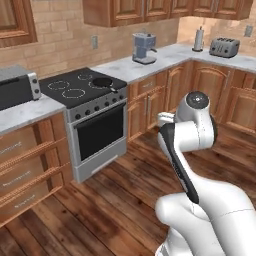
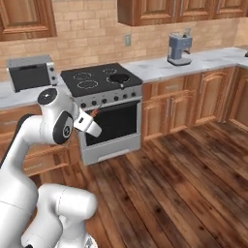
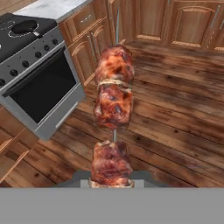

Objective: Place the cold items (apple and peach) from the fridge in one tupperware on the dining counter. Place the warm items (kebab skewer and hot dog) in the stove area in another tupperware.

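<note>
At the left end of the pale marbled worktop (image 1: 25, 112) stands a silver-black toaster oven (image 1: 17, 86). Just to its right is the silver stove with black burner top and black oven window (image 1: 92, 115), a small dark pan (image 1: 102, 82) on its front right burner. Further right along the worktop, a blue-grey coffee machine (image 1: 144, 48) sits toward the back, and a small silver toaster (image 1: 224, 47) sits on the far right corner.

The gripper (image 3: 111, 183) is pinched on the low end of the kebab skewer of browned meat chunks on a thin metal spike (image 3: 113, 94), held in the air above the wooden floor (image 3: 175, 113) in front of the stove. In the right base view only a small reddish bit shows at the hand.

This looks like the warm-items step, with the skewer in carriage. No tupperware is in sight, so the next move probably calls for finding one and keeping the skewer gripped.
</note>
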